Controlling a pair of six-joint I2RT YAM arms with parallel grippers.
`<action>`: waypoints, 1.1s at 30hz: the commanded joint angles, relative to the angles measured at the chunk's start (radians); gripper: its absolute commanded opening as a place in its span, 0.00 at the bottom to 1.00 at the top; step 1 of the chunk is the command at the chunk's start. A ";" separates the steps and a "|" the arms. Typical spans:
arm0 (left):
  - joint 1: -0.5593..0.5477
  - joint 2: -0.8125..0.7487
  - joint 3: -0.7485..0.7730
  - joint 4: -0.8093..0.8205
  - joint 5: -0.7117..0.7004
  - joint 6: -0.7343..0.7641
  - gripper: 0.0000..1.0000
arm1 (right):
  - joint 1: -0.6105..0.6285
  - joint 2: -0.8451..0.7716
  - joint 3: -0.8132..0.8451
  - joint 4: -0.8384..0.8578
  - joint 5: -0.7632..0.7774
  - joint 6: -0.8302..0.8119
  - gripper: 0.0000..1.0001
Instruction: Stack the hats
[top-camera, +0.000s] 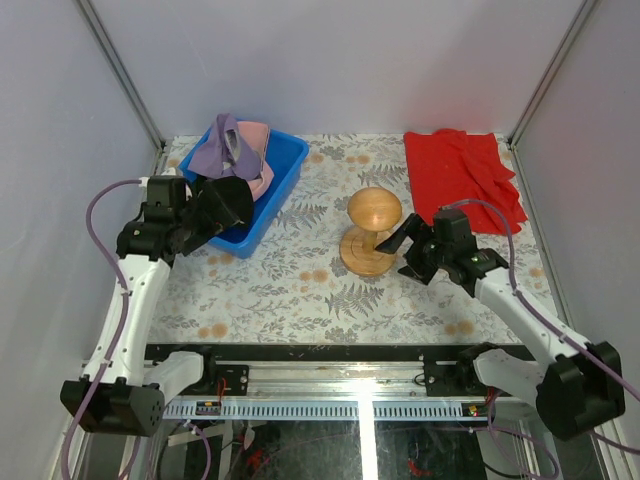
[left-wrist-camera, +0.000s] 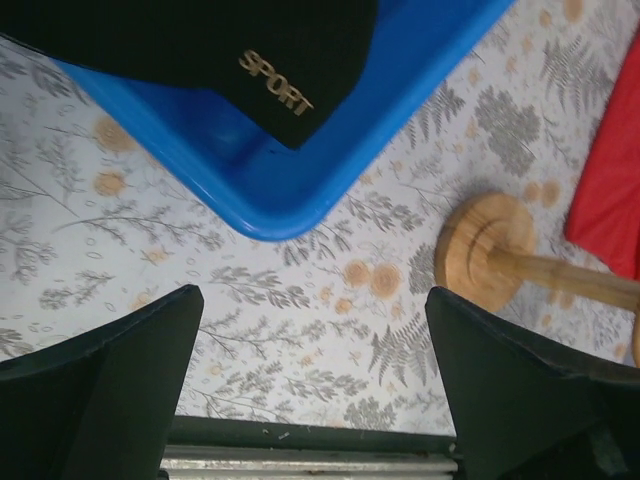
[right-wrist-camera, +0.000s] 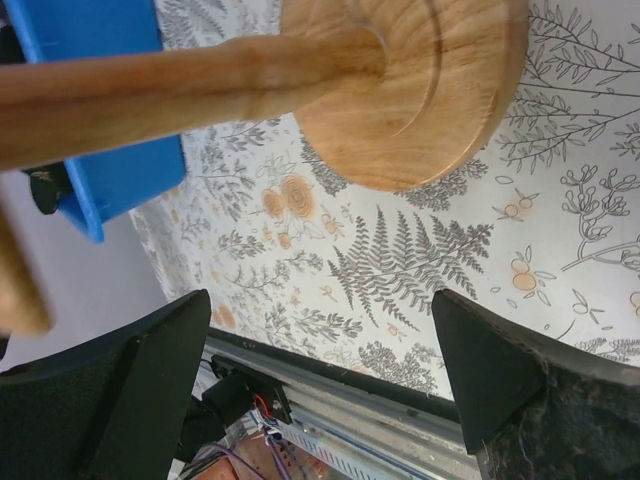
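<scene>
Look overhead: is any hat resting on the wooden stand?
No, the wooden stand has a bare top; the purple hat lies in the blue bin.

Up top, the fixed camera sits high behind the arm bases, looking down over the whole flowered table (top-camera: 300, 290), with the wooden stand (top-camera: 372, 210) near centre. The camera on the left gripper (left-wrist-camera: 312, 291) hangs close over the blue bin (left-wrist-camera: 300, 190), left of the stand and facing toward it. The one on the right gripper (right-wrist-camera: 320, 293) is tucked right beside the stand, looking past it to the bin, so stand and bin show in all three views.
</scene>
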 joint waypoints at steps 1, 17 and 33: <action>0.070 0.049 0.006 0.052 -0.054 0.046 0.89 | 0.010 -0.120 -0.003 -0.031 -0.023 -0.005 1.00; 0.201 0.446 0.300 0.112 0.021 0.348 0.84 | 0.009 -0.217 0.094 -0.108 -0.034 -0.061 0.99; 0.174 0.628 0.319 0.211 0.034 0.394 0.89 | 0.009 -0.205 0.084 -0.076 -0.020 -0.070 0.99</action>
